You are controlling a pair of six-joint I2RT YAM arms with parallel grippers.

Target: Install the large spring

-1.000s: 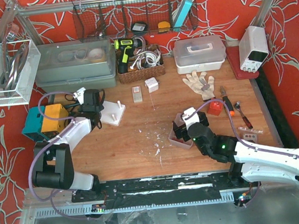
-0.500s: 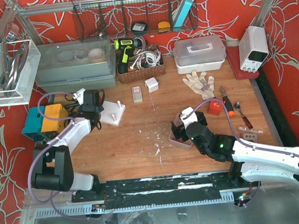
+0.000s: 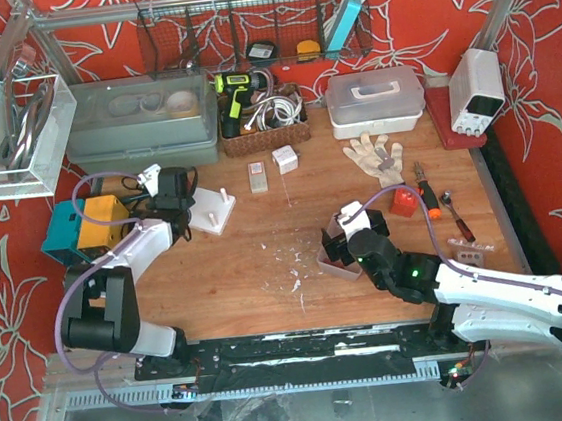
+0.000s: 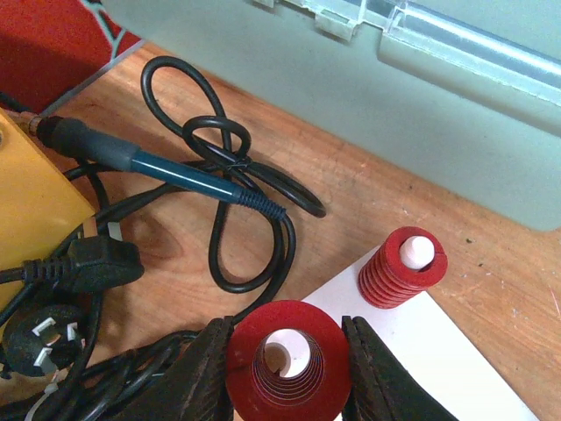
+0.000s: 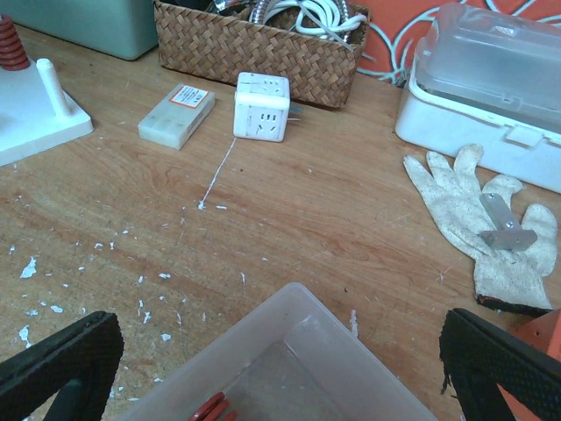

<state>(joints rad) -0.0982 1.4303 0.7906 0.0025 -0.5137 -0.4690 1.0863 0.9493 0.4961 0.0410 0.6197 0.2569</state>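
Note:
The large spring (image 4: 302,320), a wide red coil, sits upright between the two black fingers of my left gripper (image 4: 287,368), which is shut on it. It is over the near-left corner of the white peg plate (image 4: 465,351), and a white peg shows through its bore. A smaller red spring (image 4: 403,267) stands on another peg just beyond. In the top view the left gripper (image 3: 184,221) is at the plate's (image 3: 216,215) left edge. My right gripper (image 5: 280,351) stands open over a translucent bin (image 5: 289,316), gripping nothing.
Black cables and a plug (image 4: 79,263) lie left of the plate, and a grey-green box (image 4: 368,96) stands behind it. A wicker basket (image 5: 263,53), a white cube adapter (image 5: 261,107), a work glove (image 5: 478,215) and a white lidded box (image 5: 491,88) lie farther back. Something red (image 5: 210,408) lies in the bin.
The right arm has shifted slightly over the bin. The left gripper has barely moved and is still shut on the large spring at the plate.

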